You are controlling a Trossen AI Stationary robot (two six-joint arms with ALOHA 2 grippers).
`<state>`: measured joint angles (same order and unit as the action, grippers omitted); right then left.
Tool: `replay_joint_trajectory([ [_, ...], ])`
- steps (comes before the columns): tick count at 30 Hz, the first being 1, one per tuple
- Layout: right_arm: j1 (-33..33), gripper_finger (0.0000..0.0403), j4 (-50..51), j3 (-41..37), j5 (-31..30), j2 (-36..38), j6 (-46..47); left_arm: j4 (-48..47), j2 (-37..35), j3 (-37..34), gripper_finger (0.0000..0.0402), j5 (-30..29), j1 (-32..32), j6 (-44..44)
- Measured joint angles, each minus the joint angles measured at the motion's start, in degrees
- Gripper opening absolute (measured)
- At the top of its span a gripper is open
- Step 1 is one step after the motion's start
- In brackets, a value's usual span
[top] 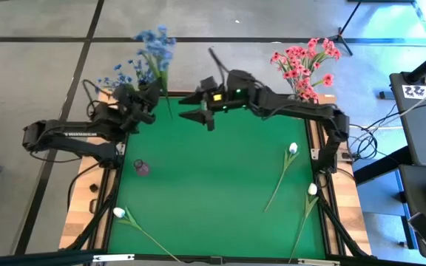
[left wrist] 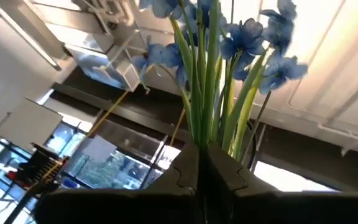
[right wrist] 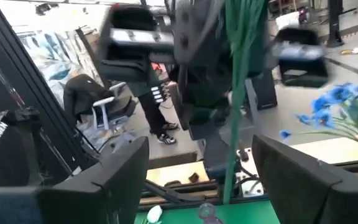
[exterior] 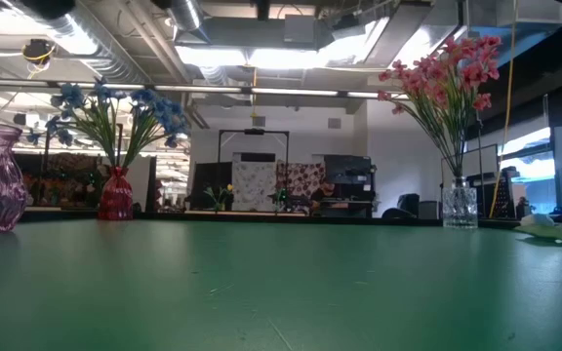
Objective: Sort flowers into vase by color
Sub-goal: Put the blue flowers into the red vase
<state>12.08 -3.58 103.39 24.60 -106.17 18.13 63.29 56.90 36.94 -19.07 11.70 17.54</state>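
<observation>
High view: left gripper point(top: 156, 94) clamps blue flowers point(top: 156, 46) at the green table's point(top: 213, 192) far edge; right gripper point(top: 198, 112) spread, empty. White buds point(top: 293, 148) lie near. Left wrist view: closed fingers point(left wrist: 225, 171) pinch green stems point(left wrist: 207, 81). Legible writing: "TROSSEN" on an arm.

Bright ceiling lights point(exterior: 261, 44) glare overhead; the right wrist view is motion-blurred.
</observation>
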Motion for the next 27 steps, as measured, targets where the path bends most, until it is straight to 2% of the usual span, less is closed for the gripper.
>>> replay_joint_trajectory([
  [4,-0.43,0.0277,-0.45,-0.02,-1.41,-1.85,0.00,-0.51,5.10,3.37,0.0006,3.36,0.36,1.14],
  [8,-0.41,0.0239,0.52,-0.02,-4.13,-1.88,-0.02,-0.21,6.50,4.92,0.0006,5.14,0.35,4.75],
  [12,-0.39,0.0170,0.64,-0.02,-3.76,-1.88,0.07,0.04,6.42,4.92,0.0006,5.13,0.33,5.02],
  [18,-0.48,0.0027,1.62,0.00,-3.56,-1.86,0.14,-1.56,6.28,4.94,0.0009,5.09,0.35,6.43],
  [19,-0.48,0.0016,2.25,0.00,-3.54,-1.86,-0.02,-2.49,6.26,4.94,0.0012,5.29,0.36,7.40],
  [23,-0.48,0.0020,6.82,0.00,-3.41,-1.17,0.97,-9.42,4.87,5.01,0.0041,11.08,1.81,14.57],
  [27,-0.50,0.0008,10.63,0.00,-2.44,0.06,1.14,-14.22,4.51,5.01,0.0080,14.93,2.26,19.78],
])
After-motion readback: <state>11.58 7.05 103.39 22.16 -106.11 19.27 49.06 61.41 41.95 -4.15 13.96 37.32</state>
